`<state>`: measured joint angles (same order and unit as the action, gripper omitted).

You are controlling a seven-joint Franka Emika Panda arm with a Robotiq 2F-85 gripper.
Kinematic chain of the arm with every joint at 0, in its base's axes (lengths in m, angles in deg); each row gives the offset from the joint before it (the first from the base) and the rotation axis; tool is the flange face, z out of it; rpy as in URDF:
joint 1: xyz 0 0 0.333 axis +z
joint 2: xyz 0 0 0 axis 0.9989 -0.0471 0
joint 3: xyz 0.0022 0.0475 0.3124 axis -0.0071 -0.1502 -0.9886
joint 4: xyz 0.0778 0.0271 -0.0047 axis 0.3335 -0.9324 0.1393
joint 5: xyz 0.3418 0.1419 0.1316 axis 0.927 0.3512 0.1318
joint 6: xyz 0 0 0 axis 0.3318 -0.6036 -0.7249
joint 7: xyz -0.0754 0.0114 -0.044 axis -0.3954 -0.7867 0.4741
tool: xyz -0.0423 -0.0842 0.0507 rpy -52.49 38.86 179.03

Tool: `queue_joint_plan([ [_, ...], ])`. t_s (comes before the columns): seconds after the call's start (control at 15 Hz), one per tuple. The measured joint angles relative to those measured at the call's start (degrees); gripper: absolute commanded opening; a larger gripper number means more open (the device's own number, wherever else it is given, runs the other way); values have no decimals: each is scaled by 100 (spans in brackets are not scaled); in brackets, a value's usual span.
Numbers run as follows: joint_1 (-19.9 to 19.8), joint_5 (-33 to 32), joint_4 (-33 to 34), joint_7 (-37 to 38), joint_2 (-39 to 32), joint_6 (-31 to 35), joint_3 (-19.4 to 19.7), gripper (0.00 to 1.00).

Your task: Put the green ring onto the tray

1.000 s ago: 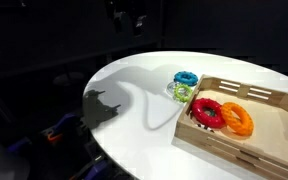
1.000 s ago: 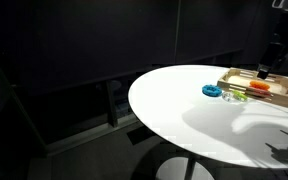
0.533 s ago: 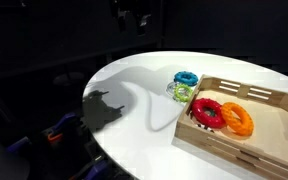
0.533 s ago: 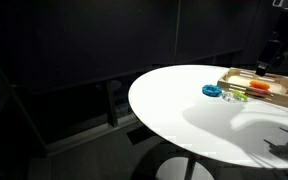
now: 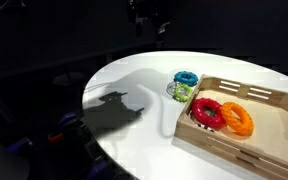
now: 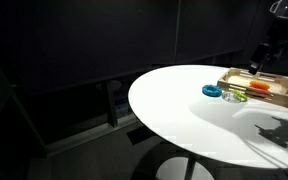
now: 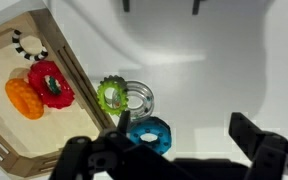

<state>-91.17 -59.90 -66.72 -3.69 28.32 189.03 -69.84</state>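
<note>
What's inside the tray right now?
In the tray: a red ring, an orange ring and a striped ring. The green ring lies just outside. The tray's cropped end is unseen.

The gripper (image 5: pixel 150 26) hangs high and points downward, dark against the dark backdrop in an exterior view. In an exterior view the arm (image 6: pixel 282 9) comes in at the top corner and drops to the wrist. In the wrist view the two fingers (image 7: pixel 125 5) sit at the bottom edge, spread wide apart and gripping nothing.
</note>
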Motion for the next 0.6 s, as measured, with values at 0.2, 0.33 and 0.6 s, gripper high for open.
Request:
queue_joint_plan([
  [0.2,-64,-135,1,0,-391,375,66,100],
  [0.33,-76,-161,12,-2,-697,574,125,100],
  [0.6,-78,-148,143,-16,-1279,758,261,100],
])
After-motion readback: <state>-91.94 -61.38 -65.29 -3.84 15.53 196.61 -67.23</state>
